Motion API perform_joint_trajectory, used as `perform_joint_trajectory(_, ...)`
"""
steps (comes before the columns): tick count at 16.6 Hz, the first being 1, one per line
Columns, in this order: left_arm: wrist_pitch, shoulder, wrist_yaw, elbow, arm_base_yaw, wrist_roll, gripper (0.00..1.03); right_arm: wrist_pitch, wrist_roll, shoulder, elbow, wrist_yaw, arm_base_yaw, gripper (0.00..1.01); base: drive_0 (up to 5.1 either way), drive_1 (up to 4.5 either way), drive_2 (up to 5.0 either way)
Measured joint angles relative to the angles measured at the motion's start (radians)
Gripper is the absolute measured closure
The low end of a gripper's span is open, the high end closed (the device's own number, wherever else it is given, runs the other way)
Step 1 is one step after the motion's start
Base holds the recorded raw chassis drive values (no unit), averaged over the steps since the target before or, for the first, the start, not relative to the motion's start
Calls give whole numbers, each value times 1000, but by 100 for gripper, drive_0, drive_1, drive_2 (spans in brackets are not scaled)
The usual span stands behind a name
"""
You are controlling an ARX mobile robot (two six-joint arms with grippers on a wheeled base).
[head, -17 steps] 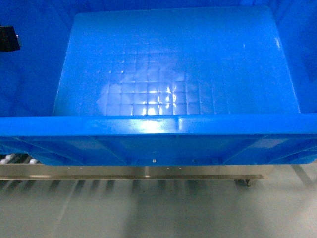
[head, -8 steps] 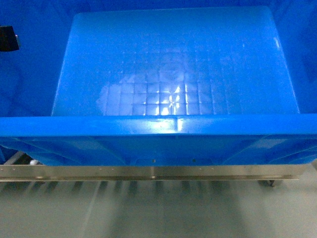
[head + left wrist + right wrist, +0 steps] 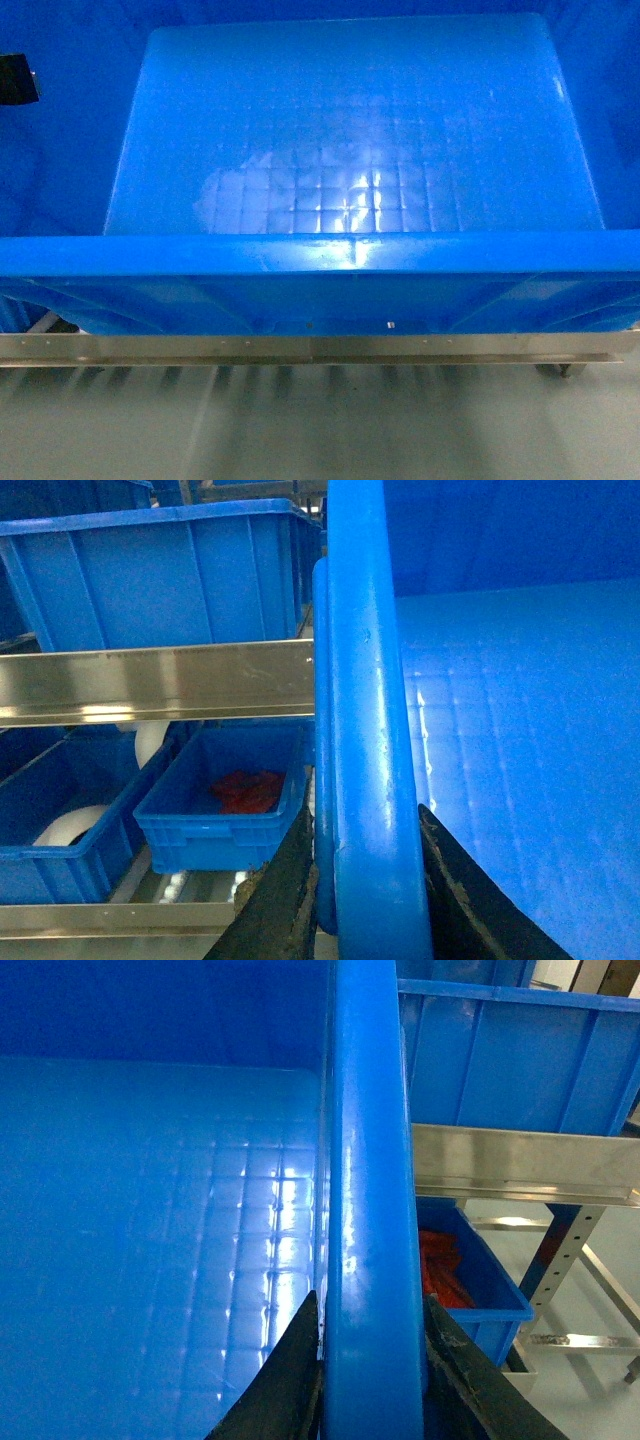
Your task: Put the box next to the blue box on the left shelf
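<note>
Left gripper (image 3: 362,880) clamps the box (image 3: 350,190) by its left rim, right gripper (image 3: 368,1360) by the right rim; held level above a steel shelf rail (image 3: 300,348) and grey floor (image 3: 320,430), blue crates (image 3: 160,580) racked beside

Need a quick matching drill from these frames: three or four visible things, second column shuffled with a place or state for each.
Things
1. large bright-blue plastic crate
2. small shallow blue bin
3. steel shelf rail
4. left gripper

Places/states
A. horizontal, behind the crate's rim
B. on a lower shelf, red items inside
C. gripped on both side rims
D. shut on the crate's side rim

Pairs: 1-C, 2-B, 3-A, 4-D
</note>
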Motion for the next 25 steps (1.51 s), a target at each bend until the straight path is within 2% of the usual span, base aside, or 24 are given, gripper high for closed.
perform_joint_trajectory(25, 2, 0, 0, 0, -1, 0, 84, 0, 0, 0, 0, 2, 0, 80, 0, 0, 0)
